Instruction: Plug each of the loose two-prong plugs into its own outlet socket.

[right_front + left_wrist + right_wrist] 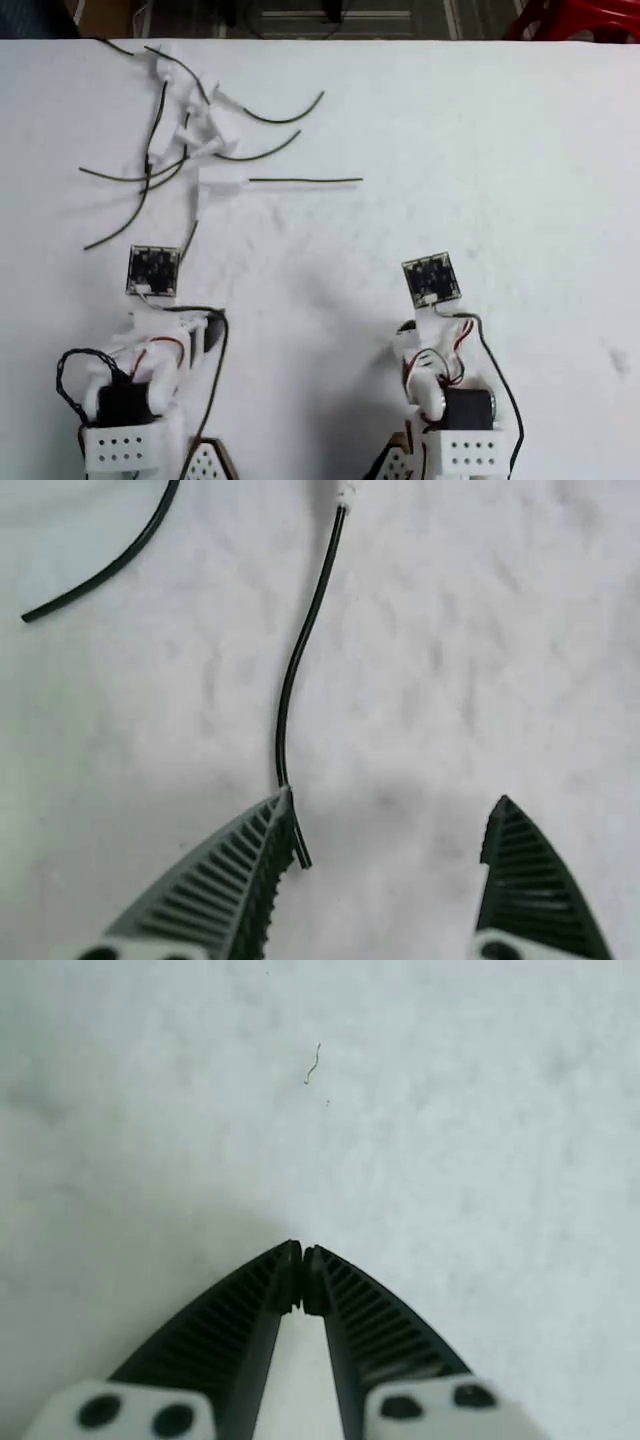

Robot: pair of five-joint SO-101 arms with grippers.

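Note:
Several white two-prong plugs (pixel 213 135) with thin dark cords lie in a loose heap at the table's far left. One plug (pixel 220 186) lies nearest the arms, its cord (pixel 305 181) running off to the right. In the left wrist view my left gripper (pixel 392 800) is open just above the table. A black cord (pixel 292 680) ends beside one of its fingers (pixel 240 880) and leads to a white plug end (pixel 345 492). My right gripper (pixel 300 1265) is shut on nothing, low over bare table.
Both arms stand at the near edge, the left arm (pixel 150 350) below the heap and the right arm (pixel 440 380) near the middle. A red chair (pixel 580 18) sits beyond the far edge. A tiny thread (pixel 312 1063) lies ahead of the right gripper.

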